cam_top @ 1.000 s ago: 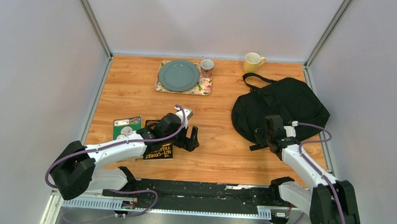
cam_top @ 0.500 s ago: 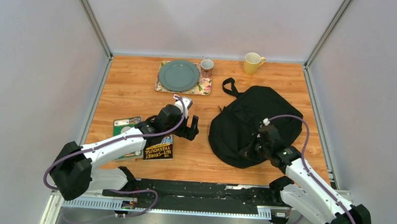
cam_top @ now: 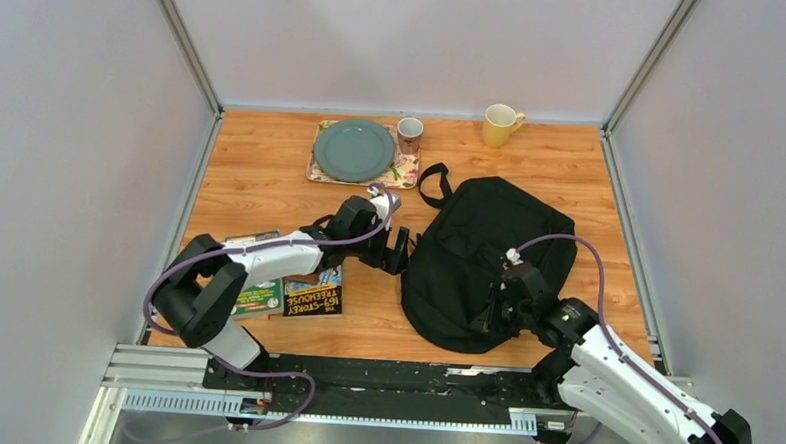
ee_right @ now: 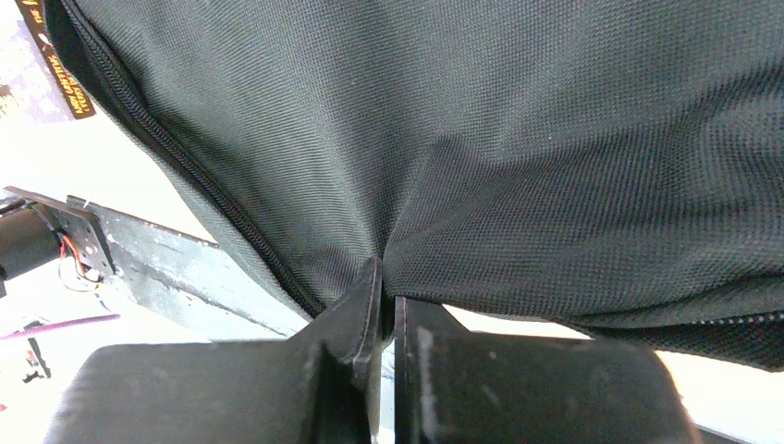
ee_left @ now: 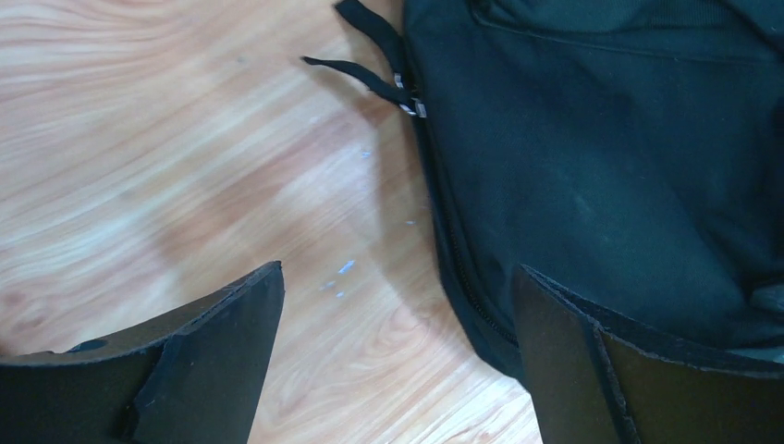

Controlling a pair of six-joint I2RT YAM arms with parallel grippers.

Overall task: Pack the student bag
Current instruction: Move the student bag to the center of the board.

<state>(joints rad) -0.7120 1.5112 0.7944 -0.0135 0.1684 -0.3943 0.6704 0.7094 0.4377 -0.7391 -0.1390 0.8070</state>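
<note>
Nearest the bases, a fold of the student bag [cam_top: 488, 236] is pinched between the pressed-together fingers of the right gripper [ee_right: 386, 277], its coarse black weave being shown only by the right wrist view. The soft, rounded bag is seen lying right of centre on the wooden table [cam_top: 271, 177], and the left gripper [ee_left: 398, 273] is held wide apart and empty at its left edge, where zip pulls [ee_left: 370, 81] are made out only by the left wrist view. Farther back a plate [cam_top: 354, 148] and a yellow mug [cam_top: 499, 124] are seen.

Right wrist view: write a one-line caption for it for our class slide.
The right hand, shut, pinches a fold of fabric on the black student bag.
</note>
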